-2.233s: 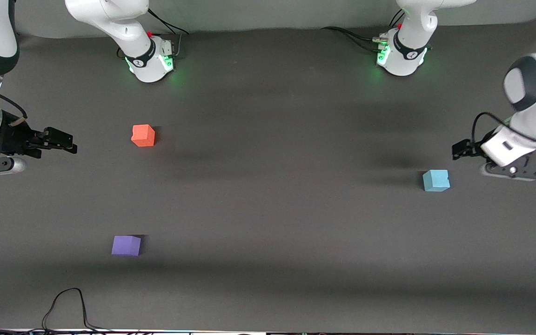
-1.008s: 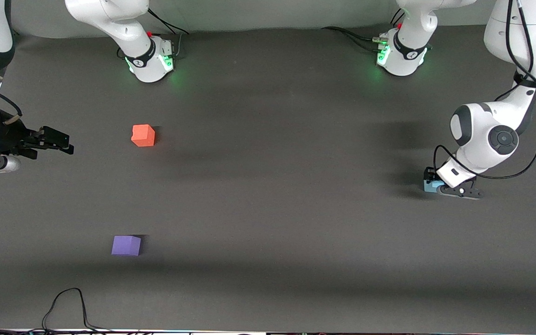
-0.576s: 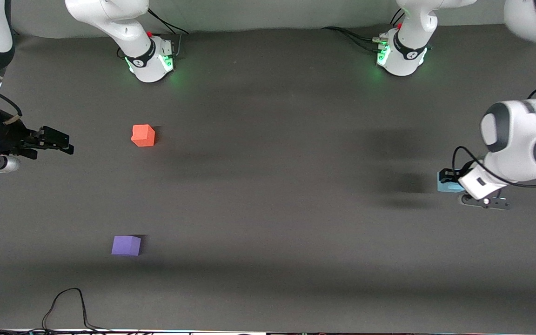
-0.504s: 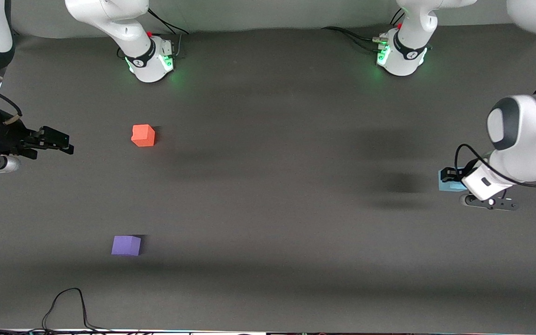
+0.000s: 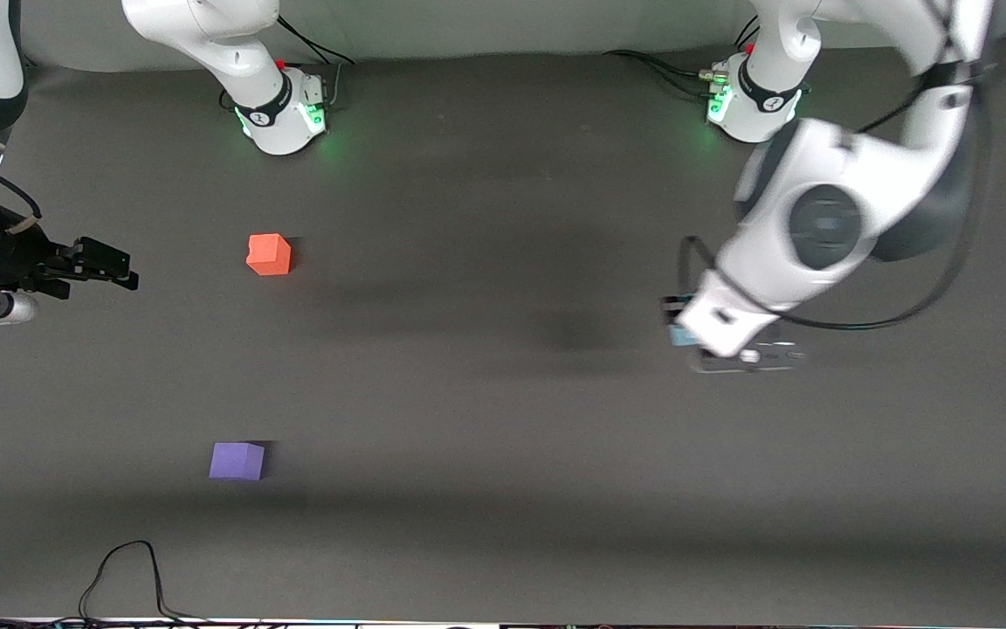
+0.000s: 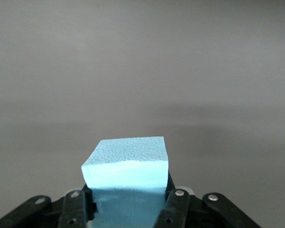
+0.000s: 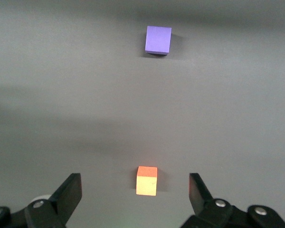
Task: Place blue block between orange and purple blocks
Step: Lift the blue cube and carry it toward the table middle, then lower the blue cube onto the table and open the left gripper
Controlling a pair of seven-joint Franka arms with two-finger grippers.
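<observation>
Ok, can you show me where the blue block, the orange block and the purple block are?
blue block (image 6: 126, 161): left wrist view, its front face, held in the left hand.
orange block (image 5: 269, 254): front view, top face.
purple block (image 5: 237, 460): front view, top face.

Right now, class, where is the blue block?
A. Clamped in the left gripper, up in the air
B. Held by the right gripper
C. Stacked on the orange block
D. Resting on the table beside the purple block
A: the left wrist view shows the blue block clamped between the left gripper's fingers, above the table.
</observation>
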